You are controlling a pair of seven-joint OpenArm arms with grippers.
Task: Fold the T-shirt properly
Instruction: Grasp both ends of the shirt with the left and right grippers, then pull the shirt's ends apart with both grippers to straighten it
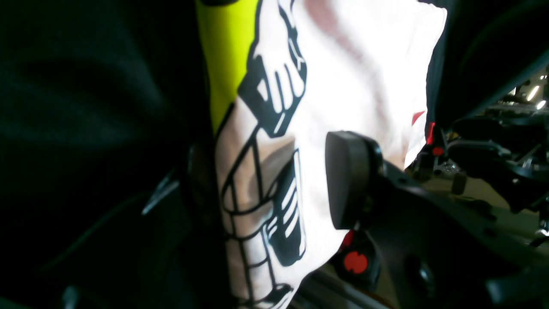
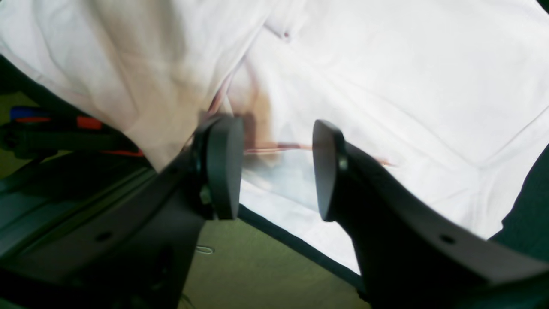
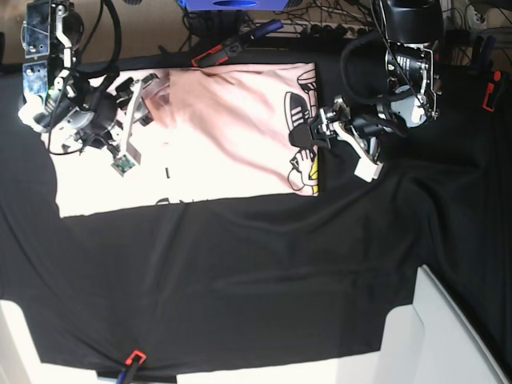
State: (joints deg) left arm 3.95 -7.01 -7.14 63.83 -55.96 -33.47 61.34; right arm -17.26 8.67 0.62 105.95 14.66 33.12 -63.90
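Folding is under way but not finished: the T-shirt (image 3: 216, 136) lies on the black cloth of the worktop (image 3: 264, 272) as a wide rectangle, a plain pink layer already turned over the printed side, whose black cartoon print shows only along the edge by the left arm.

The left fingers (image 3: 320, 134) sit at that printed edge. From the wrist view only one pad (image 1: 345, 180) is clear, with cloth just beside it, so I cannot tell whether they pinch the shirt or stand spread.

The right fingers (image 2: 274, 167) are spread, with a clear gap between the pads, over a rumpled part of the shirt near its other end; nothing is pinched there.

What looks left: smoothing the bunched cloth beneath the right fingers and at least one more fold, since the shape is too broad for a neat packet.
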